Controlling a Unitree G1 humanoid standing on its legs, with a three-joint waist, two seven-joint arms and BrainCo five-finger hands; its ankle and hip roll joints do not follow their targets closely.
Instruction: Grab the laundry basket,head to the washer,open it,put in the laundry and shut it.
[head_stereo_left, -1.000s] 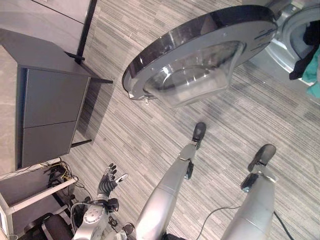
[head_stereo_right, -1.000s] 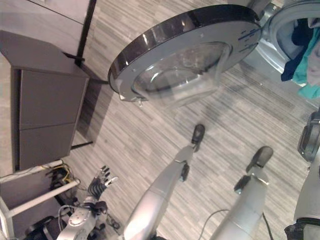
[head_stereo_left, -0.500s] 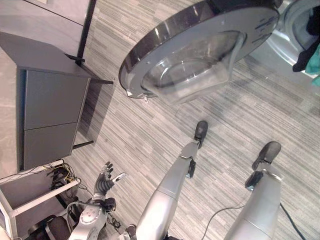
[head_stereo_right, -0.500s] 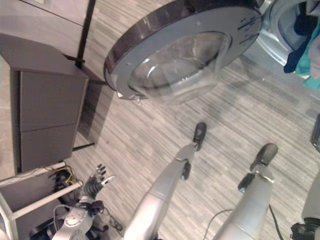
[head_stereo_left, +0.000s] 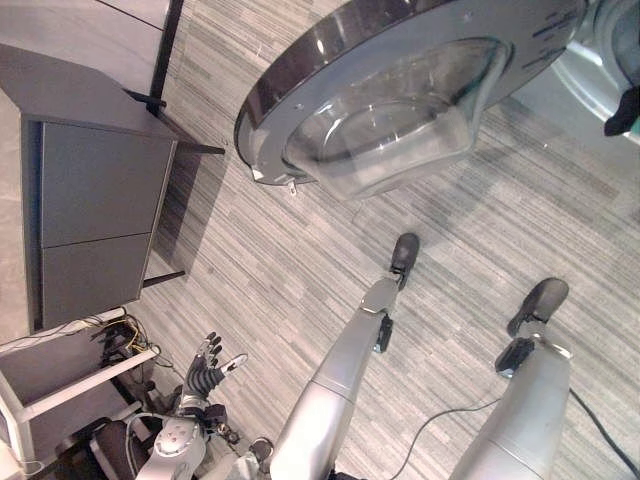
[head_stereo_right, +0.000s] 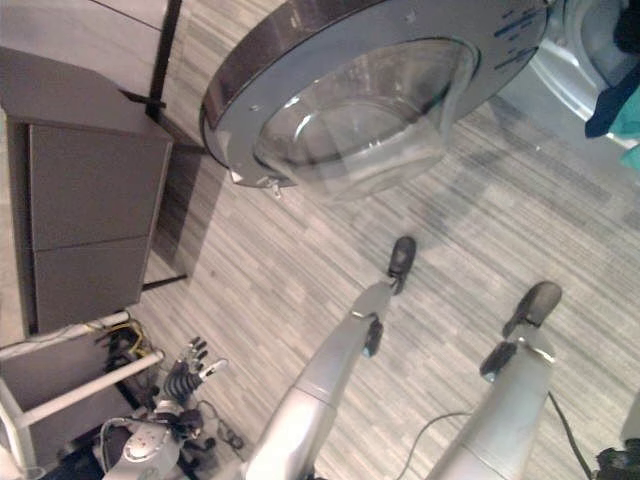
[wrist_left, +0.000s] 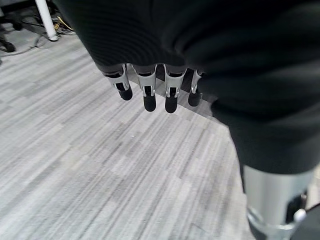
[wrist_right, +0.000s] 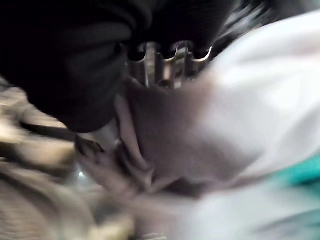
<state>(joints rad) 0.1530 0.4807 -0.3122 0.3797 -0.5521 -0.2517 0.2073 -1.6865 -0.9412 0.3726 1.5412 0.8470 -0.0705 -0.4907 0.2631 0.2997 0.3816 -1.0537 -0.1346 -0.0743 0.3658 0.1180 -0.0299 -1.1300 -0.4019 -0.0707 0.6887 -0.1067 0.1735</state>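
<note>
Laundry (wrist_right: 210, 145), pale and mauve cloth with a teal edge, lies against the right hand (wrist_right: 165, 62), whose fingers are buried in it, so I cannot tell how they stand. The left hand (head_stereo_left: 207, 368) hangs low over the striped floor (head_stereo_left: 280, 260), fingers straight, holding nothing. The washer door (head_stereo_left: 400, 100) stands wide open; dark and teal cloth (head_stereo_right: 612, 105) hangs from the drum opening. A grey cabinet (head_stereo_left: 90, 220) stands well apart.

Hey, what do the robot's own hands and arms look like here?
The left hand has a dark ribbed cover over its back and wrist, with a row of silver fingers ending in rounded dark tips, on a silver-grey arm. The right hand shows the same dark cover and silver finger bases.
</note>
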